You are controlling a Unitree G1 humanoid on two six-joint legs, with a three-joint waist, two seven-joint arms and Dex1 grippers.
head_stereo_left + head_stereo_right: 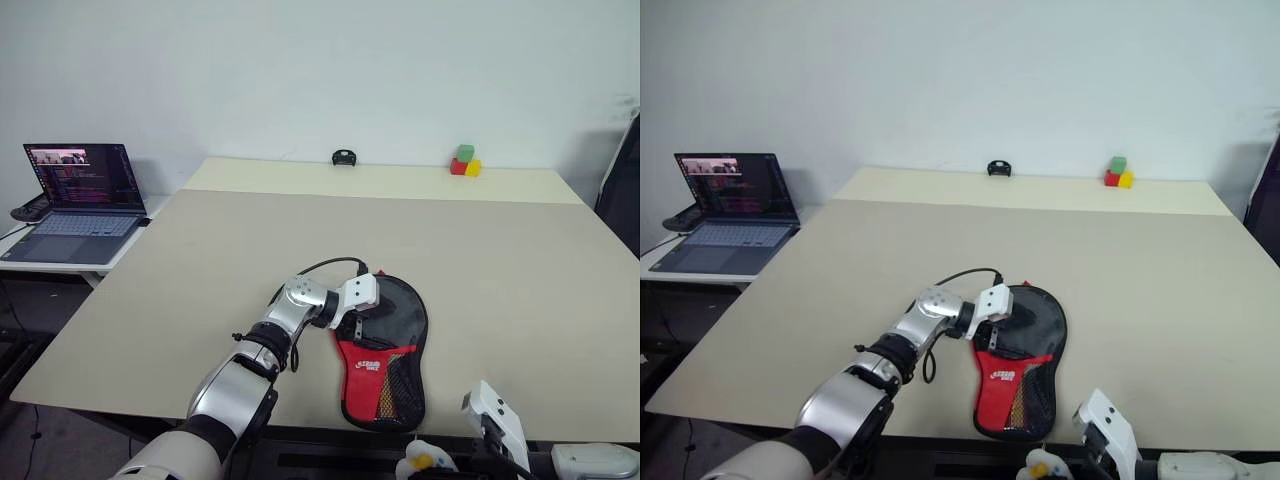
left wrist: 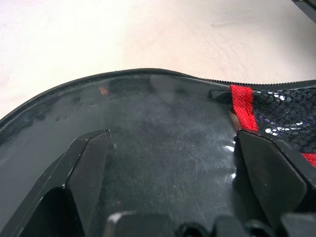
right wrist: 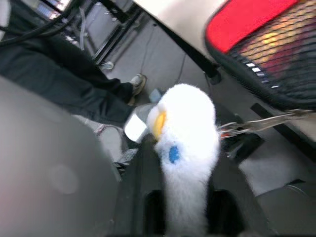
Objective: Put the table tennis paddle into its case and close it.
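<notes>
left gripper point(image 1: 352, 318): arm extended, jaws wide apart | right gripper point(image 3: 178, 163): low, near body

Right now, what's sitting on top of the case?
The left end effector rests open on the black top of the case. The case looks shut, so its inside stays hidden.

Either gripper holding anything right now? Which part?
Right gripper grips a white plush toy by its lower body. Left gripper is open over the case, holding nothing.

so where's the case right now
In the head views the case lies flat near the table's front edge, slightly right of centre, with the left gripper resting on its black top.
</notes>
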